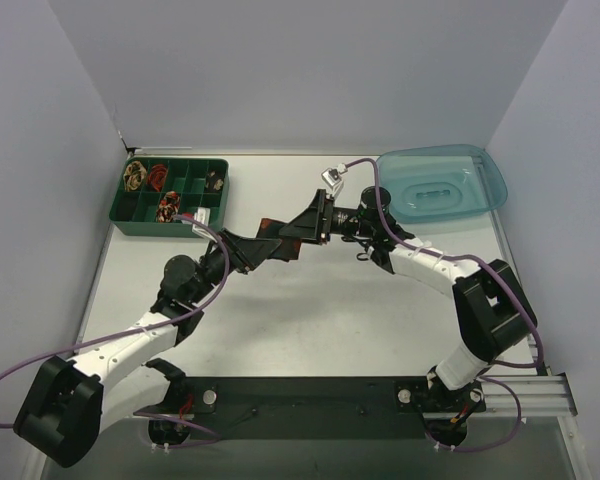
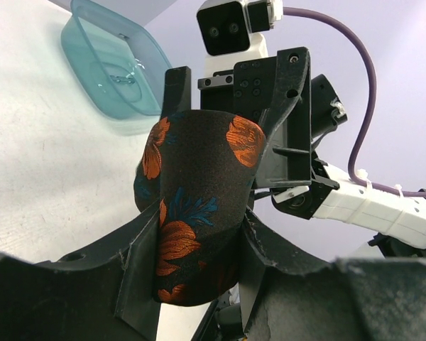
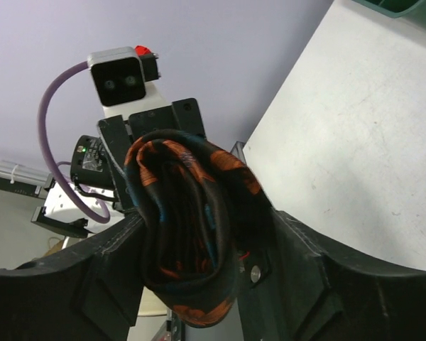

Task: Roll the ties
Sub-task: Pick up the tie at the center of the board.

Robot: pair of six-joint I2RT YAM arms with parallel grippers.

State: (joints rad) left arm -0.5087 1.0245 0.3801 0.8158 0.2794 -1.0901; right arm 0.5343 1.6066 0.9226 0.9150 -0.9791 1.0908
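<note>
The necktie (image 1: 280,240), dark with orange flowers and touches of blue leaf, hangs between the two grippers over the middle of the bench (image 1: 310,320), a little toward the back. It is held up off the surface. From above it shows as a short dark band running from the left gripper (image 1: 242,252) up and rightward to the right gripper (image 1: 310,225).

In the left wrist view the necktie (image 2: 199,177) rises as a broad curved fold from between the left gripper (image 2: 195,266) fingers. Those fingers press in on its lower part from both sides, so that gripper is clamped on the cloth at a middling width. The top of the fold reaches the right gripper (image 2: 231,99), whose black fingers stand on either side of it.

In the right wrist view the necktie (image 3: 192,213) is bunched into a loose layered loop that fills the gap of the right gripper (image 3: 199,263). It touches both fingers, so that gripper holds it too.

Further out, at the back left of the bench, sits a green compartment tray (image 1: 202,222). It holds rolled ties (image 1: 133,177): a cream-brown one and a red one in the back row's left cells, a dark one at the back right, and a red-and-cream one in the front row. At the back right lies a translucent teal plastic tub (image 1: 440,185), well apart from the tray. Purple cables (image 1: 400,235) trail along both arms.
</note>
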